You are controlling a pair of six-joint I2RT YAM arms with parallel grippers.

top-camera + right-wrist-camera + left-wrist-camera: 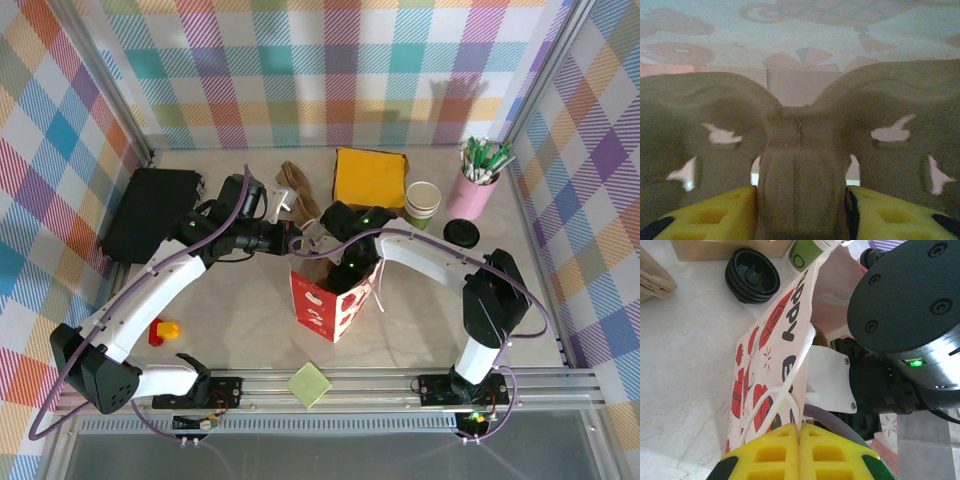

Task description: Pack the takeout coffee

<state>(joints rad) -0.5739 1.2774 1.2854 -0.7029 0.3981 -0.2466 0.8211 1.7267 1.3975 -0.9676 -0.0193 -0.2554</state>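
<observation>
- Step in hand: the placing stage. The right arm is sunk into the mouth of the red paper bag [318,312] at table centre, and the left arm pins the mouth open.
- left gripper [800,434]: yellow fingers [774,452] are clamped on the bag's rim, with the white string handle [790,385] caught in the pinch. This is at the bag's 11 o'clock corner.
- right gripper [801,199]: it is inside the bag, one finger on each side of a brown moulded ridge [800,140] (a pulp carrier, at a guess). Clamped or loose, can't tell.
- takeout coffee: hidden. I judge it's down in the bag under the right wrist, but I can't confirm that.
- Not the target: the stack of lidless green cups [422,203] at 1 o'clock from the bag, the pink pen cup [476,185] further out at 2 o'clock, and the black lids [462,232] at 2 o'clock. All sit apart from the bag.
- Next move calls for:
  - the load seated flat on the bag floor;
  - right fingers spread clear, then lifted straight up out of the mouth without snagging the paper wall or handle;
  - the left pinch kept on until the right arm is out, otherwise the bag may tip.
</observation>
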